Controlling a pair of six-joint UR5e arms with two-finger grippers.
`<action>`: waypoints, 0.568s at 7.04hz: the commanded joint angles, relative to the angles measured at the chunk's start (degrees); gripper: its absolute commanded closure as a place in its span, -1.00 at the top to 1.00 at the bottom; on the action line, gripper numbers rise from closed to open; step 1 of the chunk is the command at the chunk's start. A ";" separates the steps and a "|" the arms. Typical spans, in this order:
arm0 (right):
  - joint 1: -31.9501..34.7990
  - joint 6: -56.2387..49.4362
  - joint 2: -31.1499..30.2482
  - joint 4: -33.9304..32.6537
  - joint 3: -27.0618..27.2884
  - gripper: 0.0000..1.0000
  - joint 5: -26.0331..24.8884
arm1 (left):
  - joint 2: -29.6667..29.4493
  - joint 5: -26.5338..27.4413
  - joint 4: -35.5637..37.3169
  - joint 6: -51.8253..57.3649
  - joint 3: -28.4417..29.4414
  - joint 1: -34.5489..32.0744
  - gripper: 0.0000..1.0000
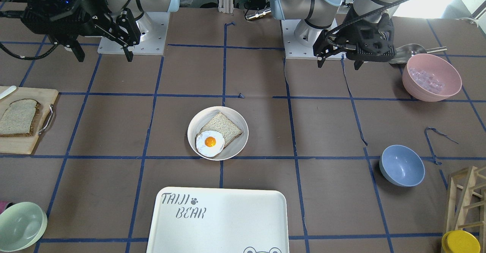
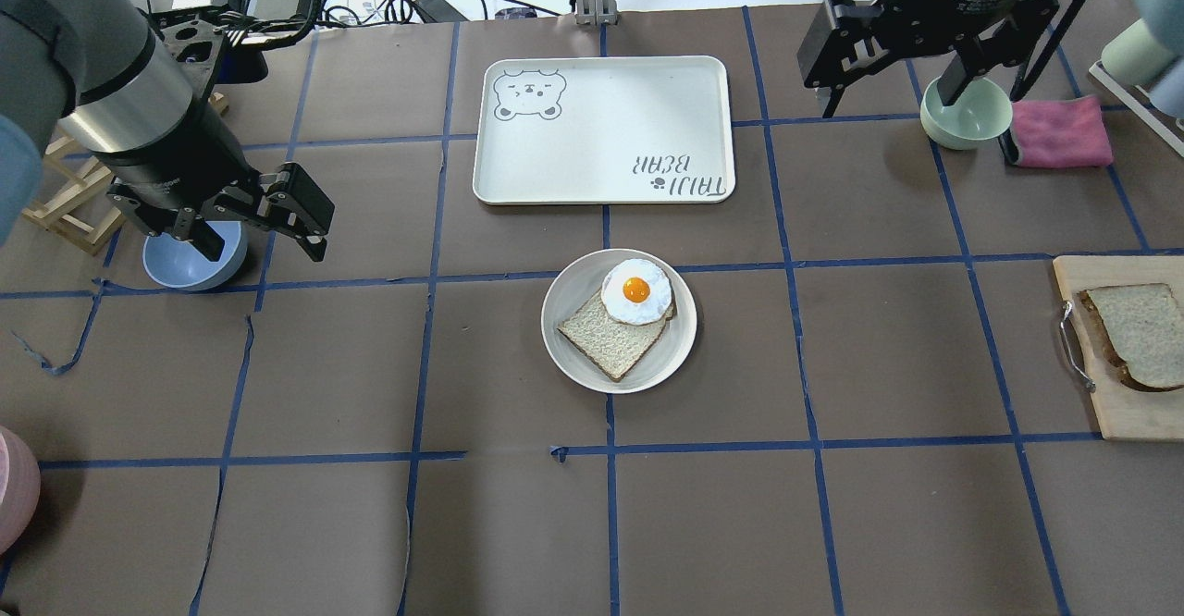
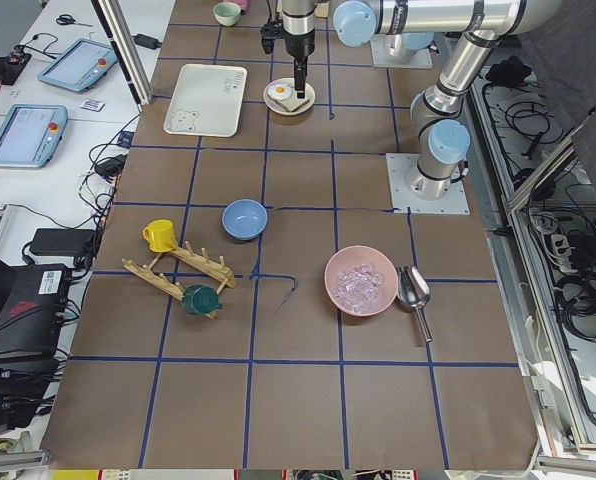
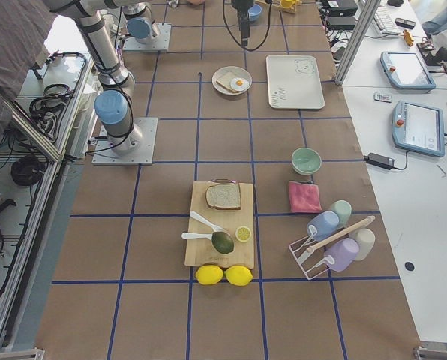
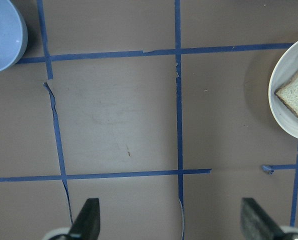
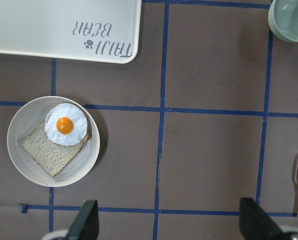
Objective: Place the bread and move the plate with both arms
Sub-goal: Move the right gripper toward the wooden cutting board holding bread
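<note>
Hanging at the upper left of the front-facing view, the right gripper [image 1: 106, 57] has its jaws spread and carries nothing. The bread [image 1: 17, 118] lies flat on the wooden board [image 1: 22, 144] at the left edge, below and left of that gripper. The left gripper [image 1: 338, 65], also spread and empty, sits upper right, well apart. The plate [image 1: 199, 120] stands at centre. Judgement: the right arm is nearer for the pick.

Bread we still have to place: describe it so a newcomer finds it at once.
Far to the robot's right there is a wooden board. The bread lies on it, next to the metal handle. Unlike the squarer slice on the plate, it has a rounded top, a dark crust and no egg on it.
</note>
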 commanded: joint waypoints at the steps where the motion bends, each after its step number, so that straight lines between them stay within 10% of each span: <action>1: 0.03 -0.21 0.31 -0.07 0.50 1.00 -0.01 | 0.02 -0.02 0.13 0.00 0.02 0.00 1.00; 4: -0.67 -1.17 1.63 -0.51 1.82 1.00 -0.27 | 0.02 -0.02 0.04 0.00 -0.06 0.00 1.00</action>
